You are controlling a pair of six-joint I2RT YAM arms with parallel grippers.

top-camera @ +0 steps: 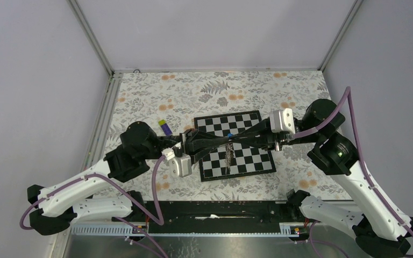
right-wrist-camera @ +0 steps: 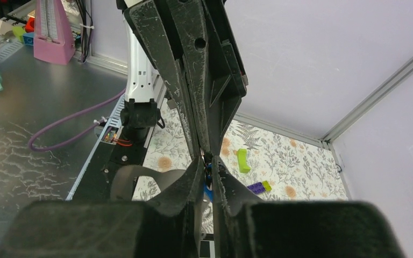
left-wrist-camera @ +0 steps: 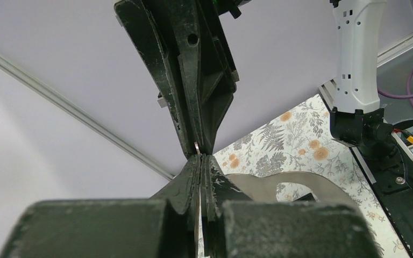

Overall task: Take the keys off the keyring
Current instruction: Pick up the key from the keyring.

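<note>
Both grippers meet tip to tip above the chessboard [top-camera: 253,161]. My left gripper [top-camera: 225,139] is shut on a thin silvery key [left-wrist-camera: 196,147], seen edge-on between its pads in the left wrist view. My right gripper [top-camera: 235,136] is shut on the keyring's blue carabiner [right-wrist-camera: 208,189], which shows as a blue dot in the top view [top-camera: 230,134]. The grey-brown strap [top-camera: 228,157] hangs down from the grip in the air above the board. It shows as a loop in the left wrist view [left-wrist-camera: 279,184] and the right wrist view [right-wrist-camera: 134,180]. Other keys are hidden.
A purple-and-yellow stick [top-camera: 164,127] lies left of the board, also in the right wrist view [right-wrist-camera: 259,187]. A lime-green piece [right-wrist-camera: 242,160] lies on the floral cloth near it. Grey walls close in the back and sides. A black rail runs along the near edge [top-camera: 220,217].
</note>
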